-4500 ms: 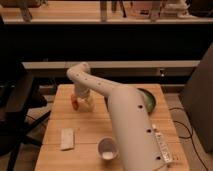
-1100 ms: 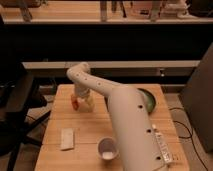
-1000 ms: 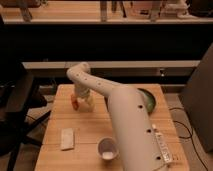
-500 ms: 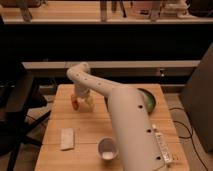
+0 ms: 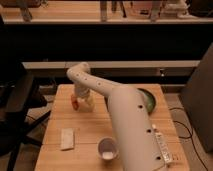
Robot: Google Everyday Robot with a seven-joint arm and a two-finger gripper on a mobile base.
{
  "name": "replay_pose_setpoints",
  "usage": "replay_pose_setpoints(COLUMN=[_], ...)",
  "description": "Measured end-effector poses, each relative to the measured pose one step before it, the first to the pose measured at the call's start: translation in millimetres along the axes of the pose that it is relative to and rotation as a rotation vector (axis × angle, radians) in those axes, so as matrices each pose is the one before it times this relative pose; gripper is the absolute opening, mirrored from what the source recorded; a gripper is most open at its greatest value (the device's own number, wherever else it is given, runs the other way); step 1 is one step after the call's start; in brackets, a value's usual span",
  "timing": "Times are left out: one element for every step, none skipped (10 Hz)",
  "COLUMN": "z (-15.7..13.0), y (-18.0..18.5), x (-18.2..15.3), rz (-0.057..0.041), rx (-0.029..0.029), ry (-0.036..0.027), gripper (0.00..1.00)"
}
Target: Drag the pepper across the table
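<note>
Pale gripper sits low over the far-left part of the planked tan wooden desk, just beside the small, rounded red-orange pepper. Whether it has hold of it, I cannot tell.

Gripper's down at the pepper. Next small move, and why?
Probably a short, slow drag toward the table's middle. The gripper sits low, right against the pepper near the far edge of the table, so contact looks made, though whether there is a grasp I cannot tell. Bare wood lies toward the middle; the cup stands well nearer the camera.
</note>
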Motion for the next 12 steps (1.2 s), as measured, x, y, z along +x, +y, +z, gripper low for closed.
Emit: replay_pose_setpoints(z=[0.0, 0.03, -0.02, -0.01, 0.01, 0.01, -0.09, -1.82, 0.15, -1.23, -5.73, -11.79], y=[0.01, -0.01, 0.01, -0.01, 0.0, 0.02, -0.01, 0.13, 0.0, 0.25, -1.58, -6.02], x=[0.01, -0.05, 0.04, -0.03, -0.07, 0.09, 0.0, 0.1, 0.07, 0.25, -4.04, -6.87], rz=[0.00006, -0.00004, 0.0, 0.00001, 0.00007, -0.00008, -0.00019, -0.00407, -0.00154, -0.0081, -0.03426, -0.05015], rx=[0.00003, 0.0, -0.00003, 0.00005, 0.00008, -0.00015, 0.00007, -0.00067, -0.00009, -0.00128, -0.00098, 0.00534], ry=[-0.00002, -0.00015, 0.00016, -0.00007, -0.00036, 0.00042, 0.0001, 0.00426, -0.00005, 0.00517, 0.01103, 0.01238], gripper=[0.8, 0.8, 0.8, 0.8, 0.8, 0.8, 0.8, 0.8, 0.8, 0.8, 0.8, 0.8])
